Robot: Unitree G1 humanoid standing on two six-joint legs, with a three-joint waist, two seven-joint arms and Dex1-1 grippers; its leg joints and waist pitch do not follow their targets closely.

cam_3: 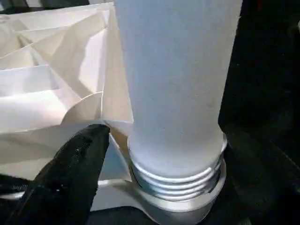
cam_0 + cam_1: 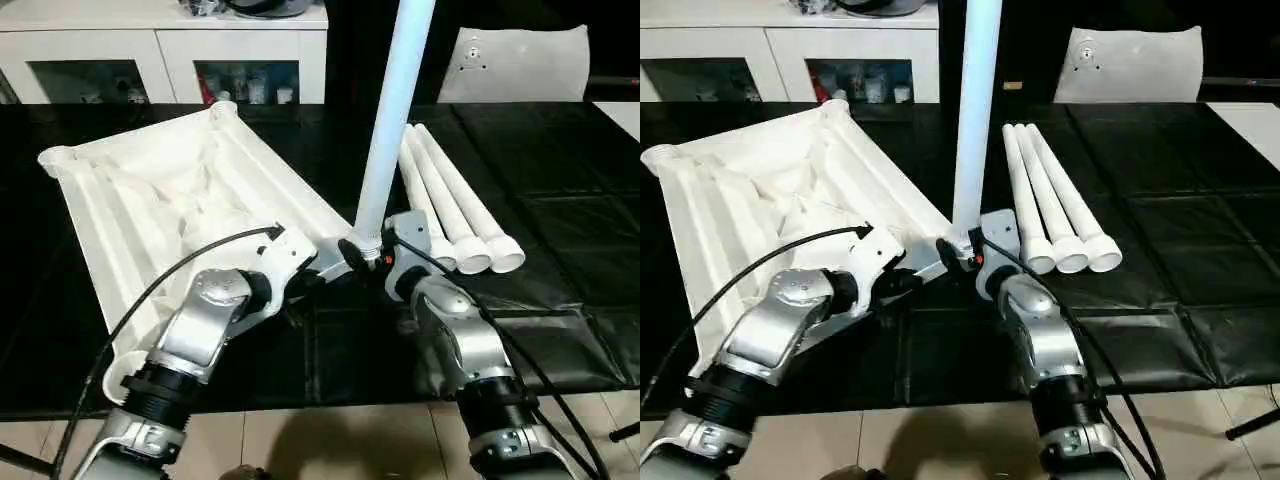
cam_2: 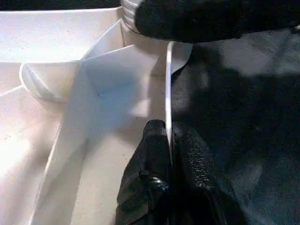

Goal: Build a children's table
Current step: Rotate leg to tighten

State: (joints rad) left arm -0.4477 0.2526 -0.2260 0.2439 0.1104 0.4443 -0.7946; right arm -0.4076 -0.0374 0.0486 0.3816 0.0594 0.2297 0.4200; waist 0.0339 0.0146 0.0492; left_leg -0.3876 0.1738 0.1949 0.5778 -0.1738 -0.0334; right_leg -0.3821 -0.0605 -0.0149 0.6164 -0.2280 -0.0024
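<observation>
At the tabletop's [image 2: 150, 190] near right corner, keep your left gripper [image 3: 169, 154] clamped on its rim while the open right gripper [image 2: 385, 252] twists the upright leg [image 2: 392, 120] straight.

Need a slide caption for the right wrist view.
Upright leg standing in the tabletop corner socket, threads still exposed.

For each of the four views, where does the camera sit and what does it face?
Left eye, right eye: head, looking down on the tabletop, upright leg, both forearms.
Left wrist: along the left tool, shut on the tabletop's rim.
Right wrist: at the leg's threaded end in the corner socket; two fingers.
All share the tabletop.
</observation>
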